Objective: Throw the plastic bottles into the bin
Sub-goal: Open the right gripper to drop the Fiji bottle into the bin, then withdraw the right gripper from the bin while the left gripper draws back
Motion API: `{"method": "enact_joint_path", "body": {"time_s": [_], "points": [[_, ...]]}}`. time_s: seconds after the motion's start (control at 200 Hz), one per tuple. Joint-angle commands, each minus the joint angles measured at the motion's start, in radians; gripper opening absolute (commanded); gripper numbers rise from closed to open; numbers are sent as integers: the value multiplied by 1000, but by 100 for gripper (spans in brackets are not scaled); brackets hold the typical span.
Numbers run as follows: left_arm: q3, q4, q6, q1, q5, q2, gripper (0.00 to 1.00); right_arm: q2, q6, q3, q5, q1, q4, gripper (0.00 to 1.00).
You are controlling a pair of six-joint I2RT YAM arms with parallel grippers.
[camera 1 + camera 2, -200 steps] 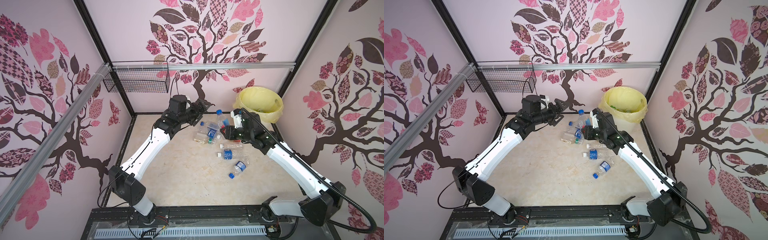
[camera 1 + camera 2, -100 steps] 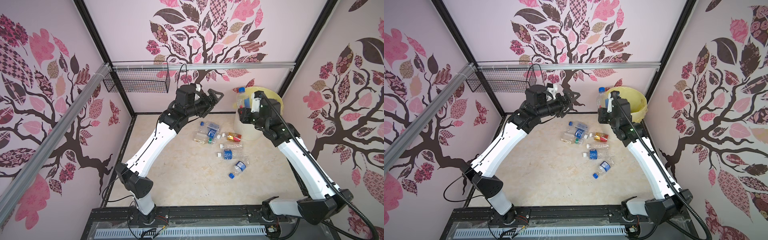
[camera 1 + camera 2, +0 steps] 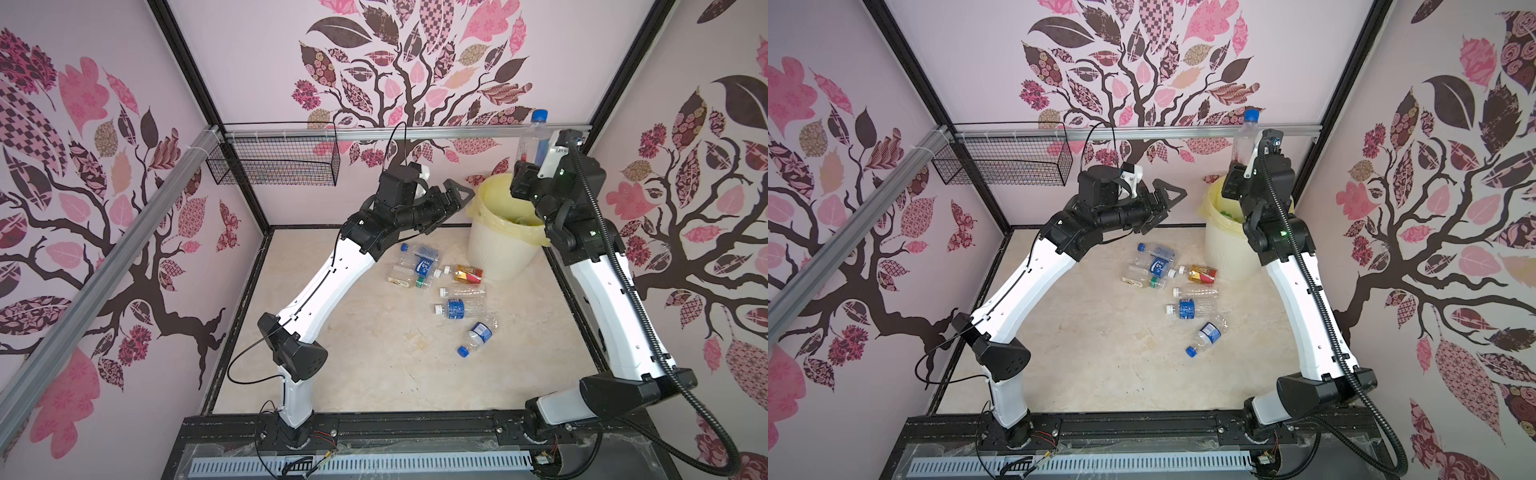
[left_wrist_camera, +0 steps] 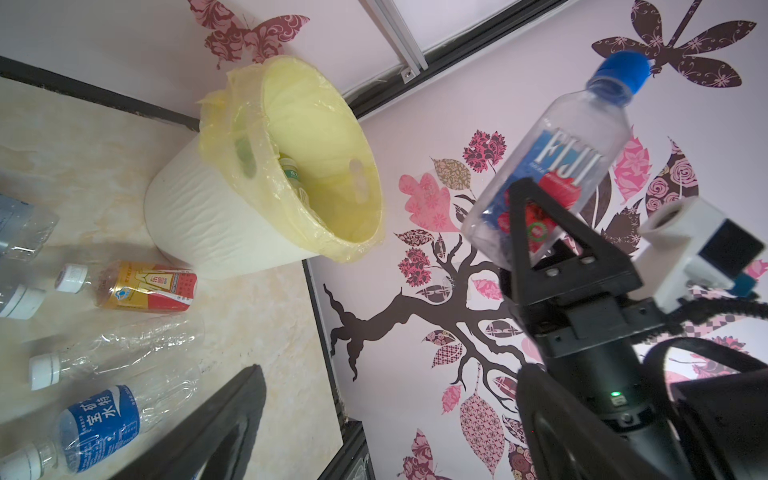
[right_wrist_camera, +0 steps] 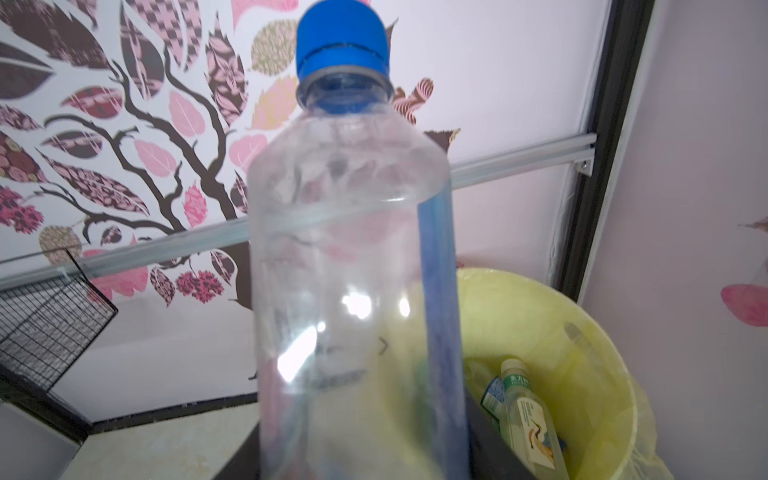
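a: how many plastic bottles [image 3: 1192, 309] lie on the counter [image 3: 374, 365]?

b: four are plain to count. a red-gold bottle [image 3: 468, 273] lies just beside the foot of the bin [image 3: 494, 253]. next to it is a clear one with a white cap [image 3: 465, 291], then a blue-labelled one [image 3: 459, 308]. a blue-capped one [image 3: 477, 336] lies apart, nearest the arms' bases. behind them is a cluster [image 3: 413, 266] of three or four, touching and overlapping. i cannot tell the exact number.

a: any off the counter?

b: one. the right claw [image 4: 536, 220] grips a clear bottle [image 3: 532, 141] by its lower end, blue cap up, slightly tilted. it is high, near the bin's mouth. i cannot tell whether it is straight over it.

a: and inside the bin?

b: at least two show in the right wrist view: a pale white-capped bottle [image 5: 528, 415] and a blue-labelled piece beside it. the held bottle hides much of the rest.

a: the left claw [image 3: 1160, 208]?

b: spread wide, holding nothing, raised between the cluster and the bin's rim.

a: what else?

b: one black wire basket [image 3: 274, 164] hangs on the back rail, well apart from the bin. in both top views the right arm's wrist covers part of the bin's mouth.
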Motion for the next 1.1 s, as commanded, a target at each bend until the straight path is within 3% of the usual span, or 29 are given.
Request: {"method": "enact_joint_path", "body": {"time_s": [0.0, 0.17, 0.31, 0.465, 0.75, 1.095], "points": [[35, -11, 39, -5, 2, -7, 97, 43, -50, 65, 42, -5, 65, 51], [-50, 4, 34, 0, -5, -40, 97, 166, 34, 27, 11, -69, 21, 56], [-77, -30, 33, 13, -8, -48, 97, 296, 155, 106, -52, -156, -99, 81], [-103, -36, 26, 32, -10, -62, 97, 282, 146, 127, -87, -157, -68, 99], [-114, -77, 8, 41, -37, -66, 97, 259, 183, 129, -120, -158, -90, 100], [-263, -106, -15, 37, -83, -164, 97, 165, 194, 59, -154, -157, -92, 100]]}}
